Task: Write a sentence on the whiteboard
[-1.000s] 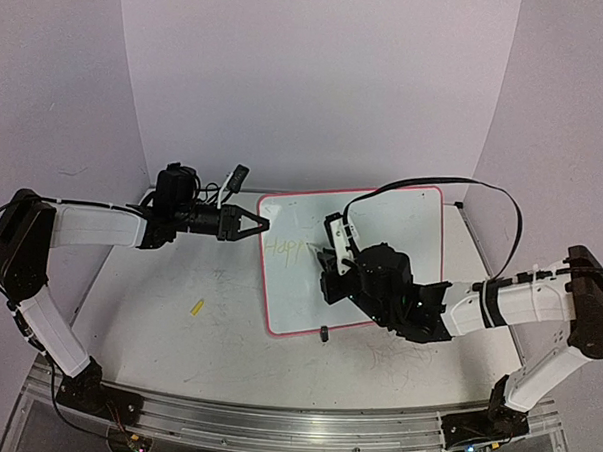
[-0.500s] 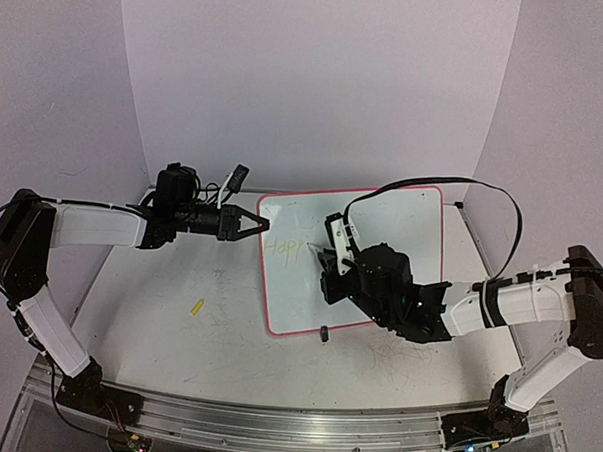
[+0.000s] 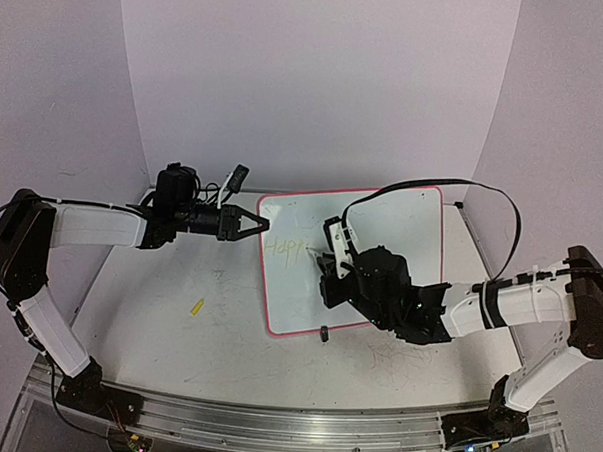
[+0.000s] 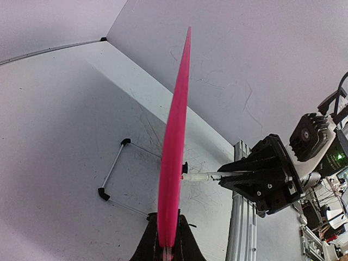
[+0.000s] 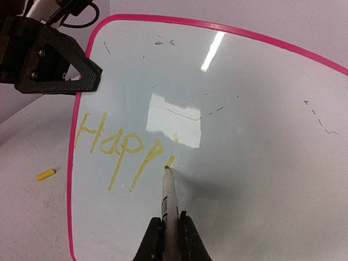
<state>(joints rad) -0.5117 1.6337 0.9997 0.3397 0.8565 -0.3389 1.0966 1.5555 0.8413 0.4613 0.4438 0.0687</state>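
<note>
Yellow sentence (image 5: 117,144) reading "Happ" sits mid-left on the whiteboard (image 5: 255,103); right gripper (image 5: 169,235) pinches a marker (image 5: 167,193), left gripper (image 4: 167,242) seemingly clamps its rim.

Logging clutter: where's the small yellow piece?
Top view: the yellow piece lies on the table, left of the whiteboard, apart from its rim.

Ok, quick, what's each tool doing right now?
Left tool: shut on the whiteboard, gripping its pink edge.
Right tool: shut on the marker, tip at the board.
</note>
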